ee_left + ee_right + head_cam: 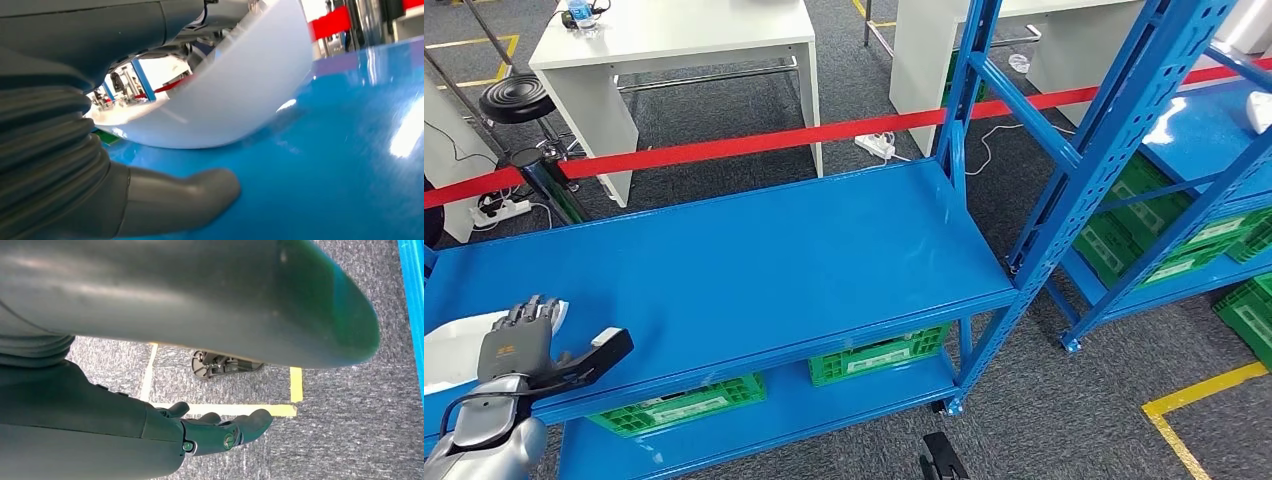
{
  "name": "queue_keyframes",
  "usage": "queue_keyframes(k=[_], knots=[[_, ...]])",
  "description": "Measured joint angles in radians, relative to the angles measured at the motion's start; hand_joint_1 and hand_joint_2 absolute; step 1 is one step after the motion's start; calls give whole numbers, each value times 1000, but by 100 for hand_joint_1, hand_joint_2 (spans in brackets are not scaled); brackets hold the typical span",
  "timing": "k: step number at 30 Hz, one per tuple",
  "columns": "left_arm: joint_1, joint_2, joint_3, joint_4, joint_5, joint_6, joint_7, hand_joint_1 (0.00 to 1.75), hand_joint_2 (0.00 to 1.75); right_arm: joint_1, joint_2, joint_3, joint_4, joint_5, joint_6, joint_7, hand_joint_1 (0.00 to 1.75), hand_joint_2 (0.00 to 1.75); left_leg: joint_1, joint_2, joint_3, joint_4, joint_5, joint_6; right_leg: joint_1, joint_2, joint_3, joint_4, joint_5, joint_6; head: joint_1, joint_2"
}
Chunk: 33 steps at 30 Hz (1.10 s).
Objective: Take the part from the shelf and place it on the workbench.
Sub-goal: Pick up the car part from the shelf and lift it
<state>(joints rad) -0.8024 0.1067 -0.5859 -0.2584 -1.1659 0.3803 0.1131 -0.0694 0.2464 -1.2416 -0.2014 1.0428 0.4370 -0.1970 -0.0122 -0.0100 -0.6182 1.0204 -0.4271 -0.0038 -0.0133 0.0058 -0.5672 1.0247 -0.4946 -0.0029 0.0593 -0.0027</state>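
Left robot hand [519,345]: nearest the head camera, at the near left corner of the blue steel shelf [754,260]; dark fingers lie flat over the white curved plastic part [449,350], thick grey thumb [170,200] spread out sideways, low over the deck.
Grip state: the hand rests on the part's upper face; whether any finger is hooked under its rim cannot be told, so no firm hold is claimed.
Part: white, smooth, shell-like, rounded edge touching the glossy blue deck in the left wrist view [235,100]; it sits at the shelf's left end, close to the near edge.
Step in hand: judged as the grasp on the shelf; the part is not yet lifted.
Next move: probably calls for thumb and fingers to close on the thin rim, then a straight lift clear of the deck before any turn toward the workbench.
Risk: a slick shell on slick paint may slide rather than seat in the hand.
Left arm: silver forearm comes in from the lower left corner of the head view, wrist level with the deck.
Right robot hand [220,432]: hanging beside the body over grey carpet [345,440] with yellow tape lines [220,410]; fingers loosely curled, holding nothing.
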Motion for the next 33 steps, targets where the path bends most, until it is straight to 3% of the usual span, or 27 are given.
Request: queue_keyframes(k=[12,19,26,33], knots=[[-9,19,-1,9,-7,-47,5,175,175,0,0,-6,0,2,0,-9,0,0,0,0,0,0,0,0,0,0,0,0,-1,-1,0,0],[-14,38,-4,8,-25,-25,-9,175,175,0,0,-7,0,7,0,-16,0,0,0,1,2,-1,0,0,0,0,1,0,-1,-1,0,0],[4,53,-8,7,-44,92,-65,175,175,1,0,-7,0,16,0,-11,0,0,0,1,1,-1,0,0,0,0,1,0,-1,-1,0,0],[20,76,-7,-73,-160,310,-130,175,175,1,0,-7,0,22,0,-13,0,0,0,0,1,-1,0,0,0,0,0,0,-1,-2,0,0]])
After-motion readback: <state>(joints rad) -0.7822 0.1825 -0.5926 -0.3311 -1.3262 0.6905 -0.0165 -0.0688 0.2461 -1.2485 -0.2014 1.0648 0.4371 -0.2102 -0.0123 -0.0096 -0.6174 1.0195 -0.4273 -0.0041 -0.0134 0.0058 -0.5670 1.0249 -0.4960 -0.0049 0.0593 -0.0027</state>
